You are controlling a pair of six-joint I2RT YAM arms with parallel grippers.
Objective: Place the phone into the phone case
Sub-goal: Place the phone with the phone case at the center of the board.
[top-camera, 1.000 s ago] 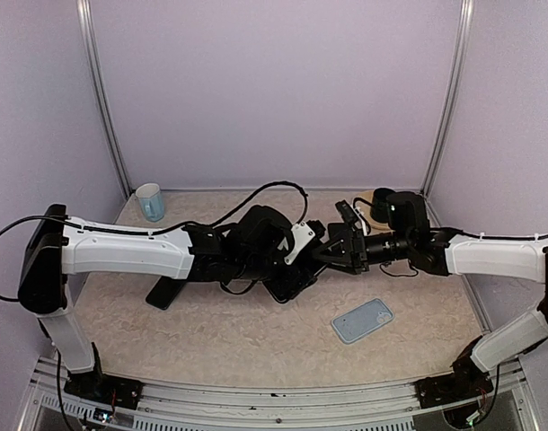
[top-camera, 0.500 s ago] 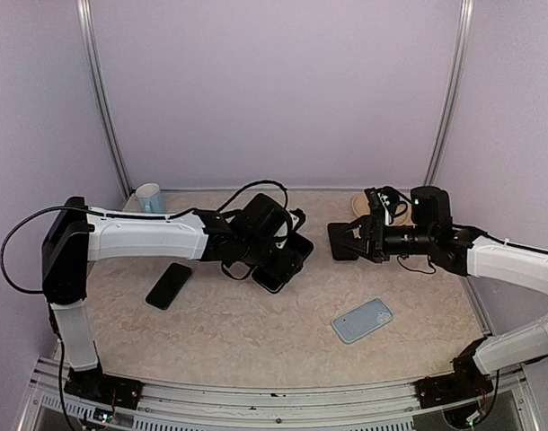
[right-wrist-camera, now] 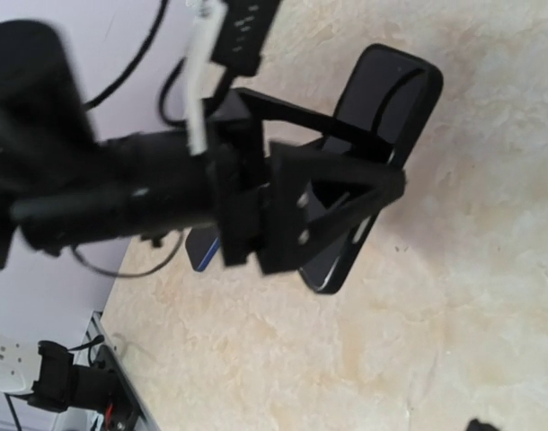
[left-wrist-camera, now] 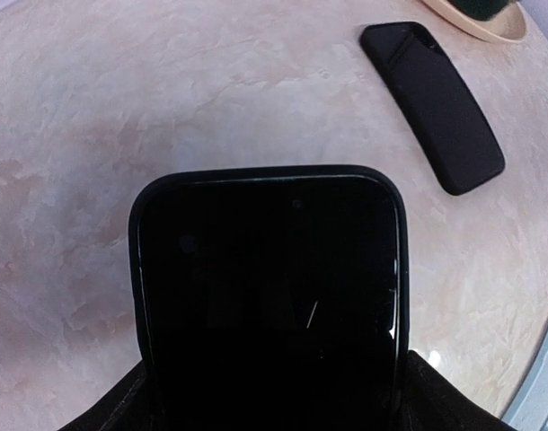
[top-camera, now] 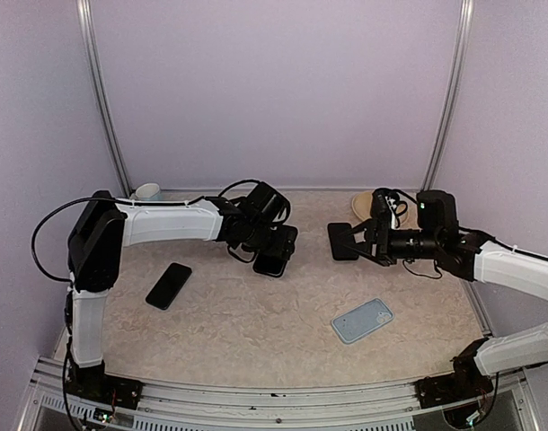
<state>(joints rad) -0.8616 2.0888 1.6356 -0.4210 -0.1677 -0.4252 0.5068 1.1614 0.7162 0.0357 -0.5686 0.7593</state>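
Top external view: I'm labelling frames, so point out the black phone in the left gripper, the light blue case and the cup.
black phone (top-camera: pixel 274 262), top external view, lower end
light blue case (top-camera: pixel 362 321), top external view, middle
cup (top-camera: pixel 148 190), top external view, upper part

The phone (left-wrist-camera: pixel 267 305) in the left pincer (top-camera: pixel 276 247) has a shiny black glass front, smooth like a mirror, with one thin pale mark on it. The rim around it is dull black and looks like soft plastic. The pincer itself looks like dull black plastic. The worktop (top-camera: pixel 256 332) under it is smooth and sandy, blotchy like stone, with a soft shine. The black slab (left-wrist-camera: pixel 433 106) lying off to the pincer's side is mostly dull. The blue phone case (top-camera: pixel 362 320), well apart from the pincer, looks like smooth plastic. The arm shell (top-camera: pixel 166 223) is smooth white plastic.
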